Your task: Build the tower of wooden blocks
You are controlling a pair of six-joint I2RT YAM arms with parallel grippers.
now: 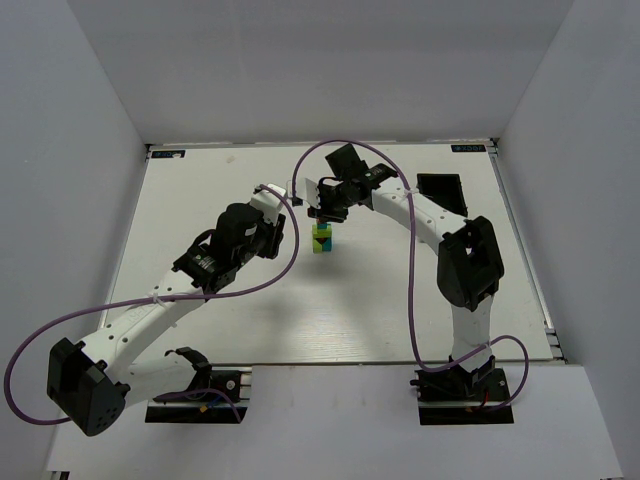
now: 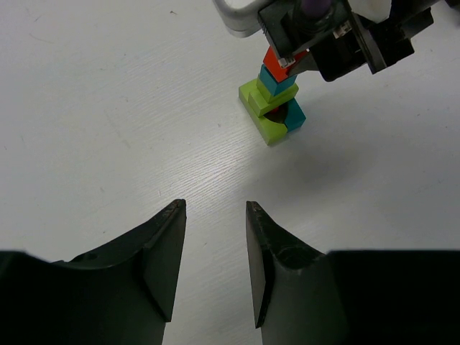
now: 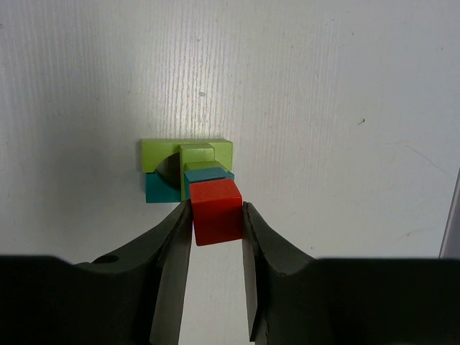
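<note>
The wood block tower [image 1: 322, 240] stands mid-table: a lime arch piece and a teal block at the base, then a lime cube and a teal cube [image 3: 207, 175]. My right gripper [image 3: 215, 206] is shut on a red cube [image 3: 215, 213] and holds it on top of the column, just over the teal cube; I cannot tell if the two touch. The left wrist view shows the tower [image 2: 273, 108] with the red cube [image 2: 277, 60] at its top. My left gripper [image 2: 215, 205] is open and empty, raised over the table, a short way to the tower's left.
A black rectangular tray [image 1: 441, 190] lies at the back right, beyond the right arm. White walls enclose the table on three sides. The left arm's purple cable loops over the table's left half.
</note>
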